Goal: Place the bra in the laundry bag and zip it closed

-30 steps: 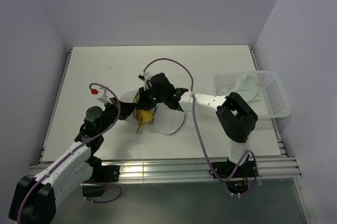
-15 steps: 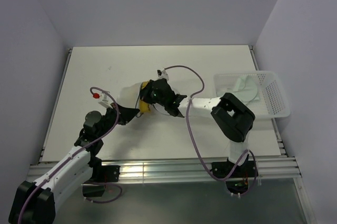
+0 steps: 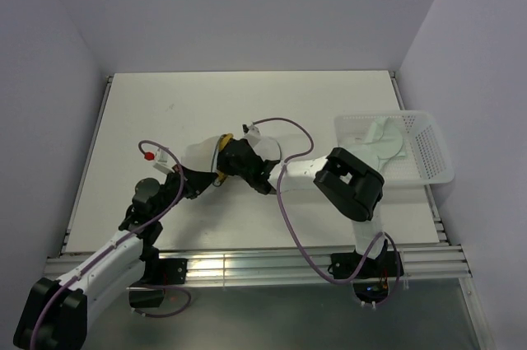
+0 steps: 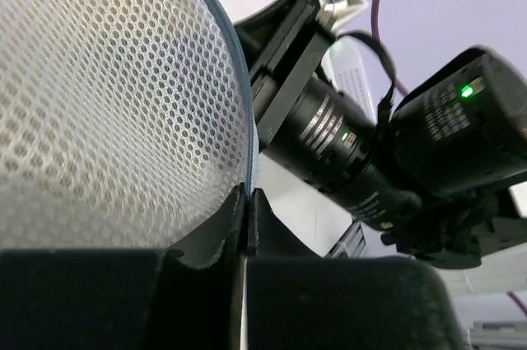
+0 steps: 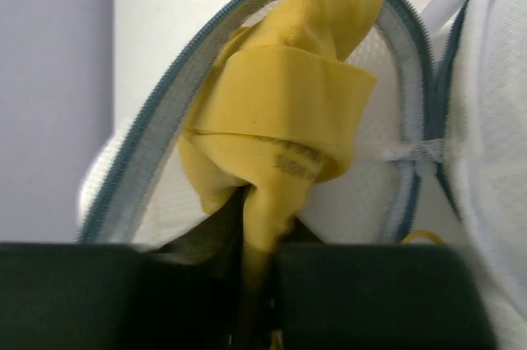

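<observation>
Only my left claw is clamped tight. My left claw point(image 4: 247, 206) has its jaws almost together on the thin dark zipper rim point(image 4: 240, 86) of the laundry bag point(image 4: 99, 103), with nothing but that rim between the fingers. The translucent white mesh dome swells up and to the left of the pinch and fills that side of the wrist view. Close beyond the pinch and to its right stands the black wrist of my right arm point(image 4: 329, 140), a green light glowing on it.

My right claw point(image 5: 257, 255) is opening slightly around a twisted fold of the yellow bra point(image 5: 280, 103), and the cloth bunches upward from the fingertips. The bag's grey-blue zipper tape curves around that bunch on both sides, with white mesh behind it, so the bra sits in the bag's open mouth. One end of it reaches up across the far part of the rim. How much of it lies inside I cannot tell.

Seen from above, the two claws are near each other in the middle of the table point(image 3: 165, 103), the left one just to the left of the right one, with the bag's white halves spread around them. Well off to the right of both, a white perforated basket point(image 3: 432, 152) rests at the table's right edge.
</observation>
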Controlling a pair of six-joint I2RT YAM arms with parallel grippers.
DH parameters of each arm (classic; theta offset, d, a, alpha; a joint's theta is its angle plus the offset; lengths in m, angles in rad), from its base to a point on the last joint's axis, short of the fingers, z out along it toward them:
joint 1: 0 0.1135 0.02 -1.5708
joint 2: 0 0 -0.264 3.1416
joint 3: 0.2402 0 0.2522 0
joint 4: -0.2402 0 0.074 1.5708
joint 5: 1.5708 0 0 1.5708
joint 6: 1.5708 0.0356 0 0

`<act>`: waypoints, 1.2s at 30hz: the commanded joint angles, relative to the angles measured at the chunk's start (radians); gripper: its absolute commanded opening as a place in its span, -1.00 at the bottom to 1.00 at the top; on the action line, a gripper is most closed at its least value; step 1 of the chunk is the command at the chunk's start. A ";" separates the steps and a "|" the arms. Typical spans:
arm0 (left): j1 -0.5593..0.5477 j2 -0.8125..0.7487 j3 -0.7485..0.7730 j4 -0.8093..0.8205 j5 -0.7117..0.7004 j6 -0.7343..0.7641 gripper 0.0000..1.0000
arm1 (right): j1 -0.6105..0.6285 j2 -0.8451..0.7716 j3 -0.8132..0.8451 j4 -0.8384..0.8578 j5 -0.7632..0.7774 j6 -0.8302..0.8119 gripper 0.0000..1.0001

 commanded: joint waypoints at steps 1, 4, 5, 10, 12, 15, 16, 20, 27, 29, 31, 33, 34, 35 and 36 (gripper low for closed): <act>-0.002 -0.057 0.010 0.000 -0.085 -0.034 -0.86 | -0.007 -0.062 -0.009 -0.042 0.060 -0.136 -0.38; 0.000 -0.119 0.039 -0.091 -0.165 -0.034 -0.71 | -0.023 -0.102 0.000 -0.113 0.029 -0.227 0.27; -0.002 -0.145 0.045 -0.121 -0.184 -0.034 -0.57 | -0.031 -0.111 0.012 -0.143 0.020 -0.245 0.39; -0.002 -0.179 0.062 -0.235 -0.243 -0.013 -0.30 | -0.051 -0.191 0.038 -0.266 -0.049 -0.394 0.86; -0.002 -0.179 0.064 -0.244 -0.253 -0.006 -0.30 | -0.056 -0.220 0.043 -0.297 -0.095 -0.429 0.86; -0.002 -0.179 0.065 -0.267 -0.280 -0.003 -0.32 | -0.085 -0.276 0.008 -0.314 -0.179 -0.451 0.86; -0.002 -0.173 0.065 -0.263 -0.282 -0.002 -0.35 | -0.094 -0.296 -0.005 -0.314 -0.190 -0.454 0.86; -0.002 -0.156 0.088 -0.279 -0.277 0.033 -0.47 | -0.178 -0.405 -0.086 -0.326 -0.242 -0.479 0.85; -0.002 -0.150 0.226 -0.394 -0.282 0.194 0.20 | -0.316 -0.531 -0.297 -0.421 -0.117 -0.543 0.43; -0.002 -0.152 0.276 -0.425 -0.293 0.225 0.32 | -0.338 -0.533 -0.336 -0.420 -0.113 -0.542 0.14; -0.002 -0.111 0.318 -0.483 -0.294 0.268 0.36 | -0.356 -0.528 -0.371 -0.412 -0.116 -0.539 0.00; -0.003 -0.069 0.370 -0.523 -0.280 0.305 0.38 | -0.366 -0.525 -0.394 -0.408 -0.141 -0.529 0.00; -0.003 -0.031 0.381 -0.526 -0.251 0.313 0.38 | -0.373 -0.524 -0.397 -0.379 -0.155 -0.526 0.04; -0.006 -0.011 0.399 -0.529 -0.239 0.319 0.38 | -0.373 -0.522 -0.399 -0.371 -0.168 -0.517 0.15; -0.012 0.006 0.407 -0.533 -0.230 0.326 0.39 | -0.373 -0.516 -0.410 -0.347 -0.204 -0.510 0.21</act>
